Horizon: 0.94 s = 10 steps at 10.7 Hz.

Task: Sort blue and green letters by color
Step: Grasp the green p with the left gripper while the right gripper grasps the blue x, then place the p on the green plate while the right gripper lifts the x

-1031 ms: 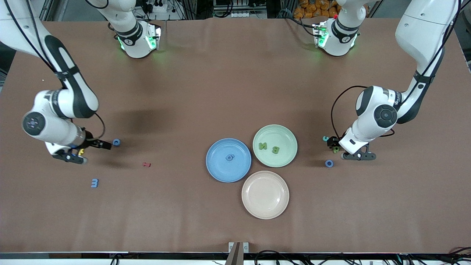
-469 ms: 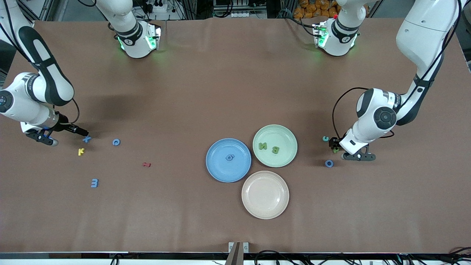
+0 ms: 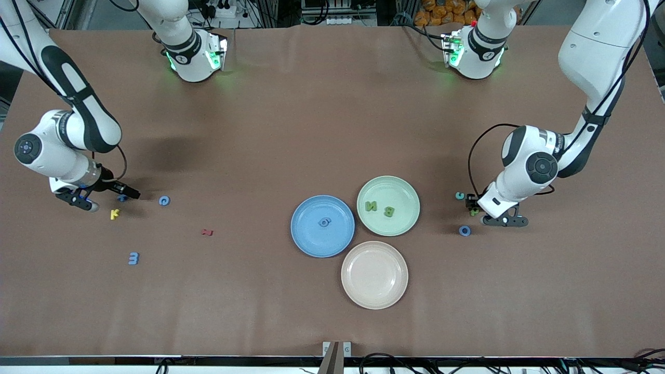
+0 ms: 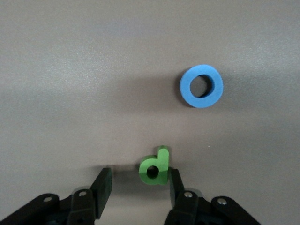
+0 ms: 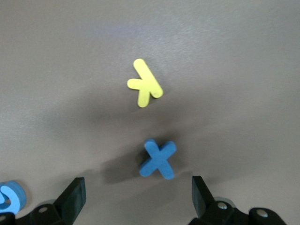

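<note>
My right gripper is open and low over a blue X near the right arm's end of the table. In the right wrist view the blue X lies just ahead of the wide-open right gripper. My left gripper is open around a green d. In the left wrist view the green d touches one finger of the left gripper. A blue ring lies nearby and shows in the left wrist view. A blue C and a blue 3 lie loose.
The blue plate holds one blue letter. The green plate holds a green N and B. A white plate stands nearest the camera. A yellow K, a red letter and a teal c also lie about.
My right gripper swung from over the yellow K out toward the table's end, then came back over the blue X. The left gripper has barely moved.
</note>
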Each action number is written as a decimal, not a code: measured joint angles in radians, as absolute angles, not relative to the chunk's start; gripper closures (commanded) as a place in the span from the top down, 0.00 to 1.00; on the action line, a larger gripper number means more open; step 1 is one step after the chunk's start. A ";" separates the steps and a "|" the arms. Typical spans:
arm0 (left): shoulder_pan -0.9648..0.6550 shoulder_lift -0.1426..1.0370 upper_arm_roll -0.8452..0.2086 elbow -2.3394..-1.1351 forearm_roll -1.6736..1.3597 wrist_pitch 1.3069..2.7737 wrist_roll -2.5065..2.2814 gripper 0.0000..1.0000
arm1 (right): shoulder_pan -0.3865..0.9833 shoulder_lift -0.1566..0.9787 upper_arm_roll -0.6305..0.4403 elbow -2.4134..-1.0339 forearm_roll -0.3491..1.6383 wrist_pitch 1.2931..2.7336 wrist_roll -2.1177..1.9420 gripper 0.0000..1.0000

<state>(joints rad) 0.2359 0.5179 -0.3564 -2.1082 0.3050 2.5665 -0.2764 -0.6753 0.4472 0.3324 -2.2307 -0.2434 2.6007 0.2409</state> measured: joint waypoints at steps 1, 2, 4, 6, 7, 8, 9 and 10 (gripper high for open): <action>0.236 0.520 -0.357 -2.108 0.305 2.568 -0.276 0.46 | -0.671 0.462 0.332 -2.224 -0.244 2.602 0.242 1.00; 0.236 0.521 -0.357 -2.108 0.305 2.568 -0.276 0.41 | -0.670 0.477 0.332 -2.215 -0.244 2.603 0.242 1.00; 0.236 0.524 -0.358 -2.105 0.305 2.570 -0.276 0.15 | -0.670 0.495 0.330 -2.204 -0.247 2.603 0.241 1.00; 0.236 0.525 -0.358 -2.094 0.305 2.572 -0.276 0.00 | -0.671 0.495 0.328 -2.202 -0.270 2.602 0.241 1.00; 0.236 0.525 -0.359 -2.088 0.306 2.573 -0.276 0.00 | -0.671 0.495 0.327 -2.201 -0.276 2.602 0.241 1.00; 0.235 0.524 -0.362 -2.076 0.306 2.576 -0.276 0.00 | -0.673 0.495 0.326 -2.199 -0.278 2.601 0.237 1.00; 0.233 0.519 -0.366 -2.060 0.306 2.576 -0.276 0.00 | -0.676 0.495 0.325 -2.197 -0.279 2.601 0.230 1.00; 0.232 0.505 -0.378 -2.042 0.306 2.563 -0.276 0.00 | -0.678 0.495 0.324 -2.195 -0.279 2.601 0.226 1.00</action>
